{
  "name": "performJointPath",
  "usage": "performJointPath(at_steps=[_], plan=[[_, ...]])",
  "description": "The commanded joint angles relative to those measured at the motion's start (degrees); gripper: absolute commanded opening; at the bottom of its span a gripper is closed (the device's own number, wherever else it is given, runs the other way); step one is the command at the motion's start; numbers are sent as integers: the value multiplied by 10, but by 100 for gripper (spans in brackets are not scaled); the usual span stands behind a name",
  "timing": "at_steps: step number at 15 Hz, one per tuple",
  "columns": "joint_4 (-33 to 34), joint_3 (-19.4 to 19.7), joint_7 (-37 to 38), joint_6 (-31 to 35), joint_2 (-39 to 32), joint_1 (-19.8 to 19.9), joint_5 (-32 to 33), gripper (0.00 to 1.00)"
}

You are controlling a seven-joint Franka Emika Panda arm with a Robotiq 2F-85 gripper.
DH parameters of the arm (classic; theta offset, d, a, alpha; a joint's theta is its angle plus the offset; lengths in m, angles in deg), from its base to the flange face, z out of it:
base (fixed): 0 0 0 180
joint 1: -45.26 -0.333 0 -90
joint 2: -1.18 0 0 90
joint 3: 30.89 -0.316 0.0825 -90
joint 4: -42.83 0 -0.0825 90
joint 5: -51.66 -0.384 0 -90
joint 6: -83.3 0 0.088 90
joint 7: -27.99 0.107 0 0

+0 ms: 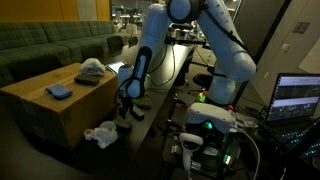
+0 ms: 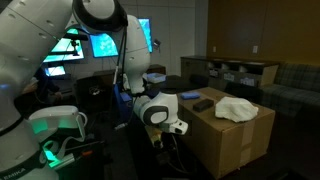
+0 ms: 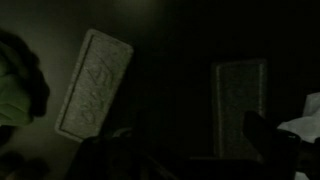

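While the hand (image 1: pixel 128 108) hangs low at the near right side of the brown surface (image 1: pixel 30 88), an exterior view puts the crumpled white cloth (image 1: pixel 100 133) on the dark table, just below the hand and to its left, apart from it and close against the side of the surface; a blue cloth (image 1: pixel 60 92) and a pale cloth (image 1: pixel 92 68) lie up on top, well apart from the hand. In an exterior view from another place the hand (image 2: pixel 172 128) sits beside the left wall of the surface (image 2: pixel 225 135), the pale cloth (image 2: pixel 237 108) lies on top, and the cloth on the table cannot be made out. In the wrist view, which is dark, the hand (image 3: pixel 165 85) stands wide and empty, its pads (image 3: pixel 93 85) far apart, with a white scrap at the right edge that is probably the white cloth (image 3: pixel 305 120). To my judgement, good work here means shifting until the cloth sits between the pads, dropping straight onto a raised fold, and keeping clear of the wall.
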Motion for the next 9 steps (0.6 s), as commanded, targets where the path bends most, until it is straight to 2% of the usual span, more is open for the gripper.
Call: performJointPath(at_steps=[1,4,6,9], plan=[[-11,-63,-84,-3,13,45,10,100],[-11,-101,-133,-13,4,70,11,100],[-11,-116,-147,-17,-3,71,9,100],[-5,-112,-143,-18,-20,51,11,100]])
